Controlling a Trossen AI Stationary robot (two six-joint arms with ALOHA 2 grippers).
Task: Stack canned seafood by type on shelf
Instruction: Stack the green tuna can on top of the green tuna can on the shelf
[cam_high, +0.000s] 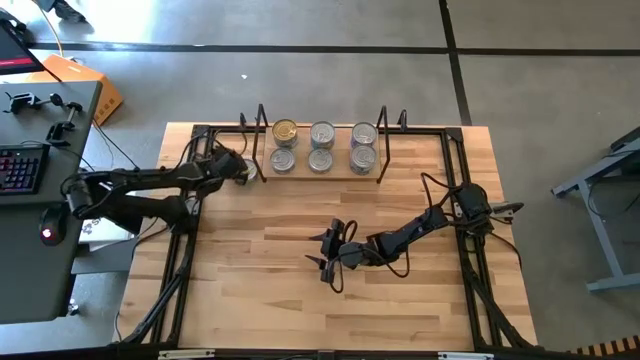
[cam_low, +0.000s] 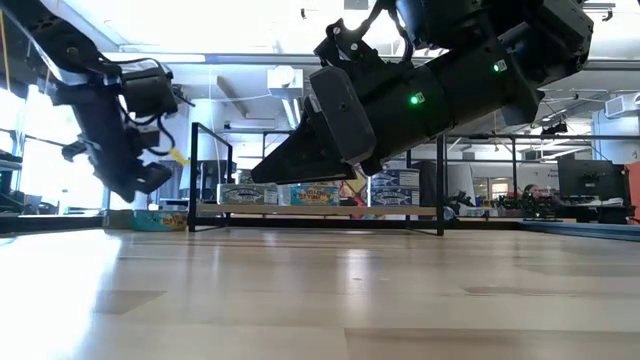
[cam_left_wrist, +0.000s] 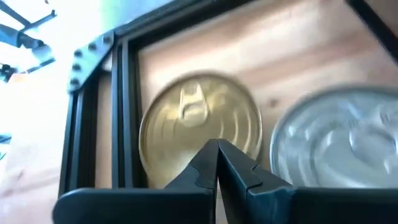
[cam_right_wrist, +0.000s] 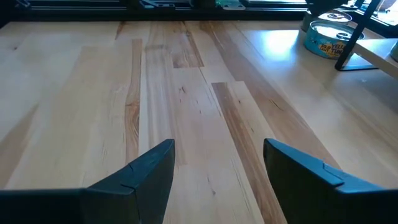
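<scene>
Here, near the lower middle of the overhead frame, the right claw (cam_high: 322, 252) hangs open and empty just above the bare bench (cam_high: 250, 290), its two dark fingers (cam_right_wrist: 140, 171) spread over plain planks. Farther up, at the upper left, the left claw (cam_high: 243, 170) sits pinched shut with nothing between its tips, poised over two loose tins just outside the shelf's left wire upright (cam_high: 260, 135): a gold-lidded tin (cam_left_wrist: 199, 124) and a silver-lidded tin (cam_left_wrist: 339, 146) beside it. Beyond that upright, along the top centre, the shelf (cam_high: 320, 174) already carries more than six tins: a gold-lidded one (cam_high: 285, 131) at its left end, silver ones filling the rest.

The likely trouble lies at the left arm. Shut tips coming down on a lid would shove the tin rather than grasp it, perhaps knocking it into its neighbour or the bench's black frame (cam_left_wrist: 121, 118). The tins being so close, spreading fingers could catch both. Carrying one past the wire upright risks a snag.
</scene>
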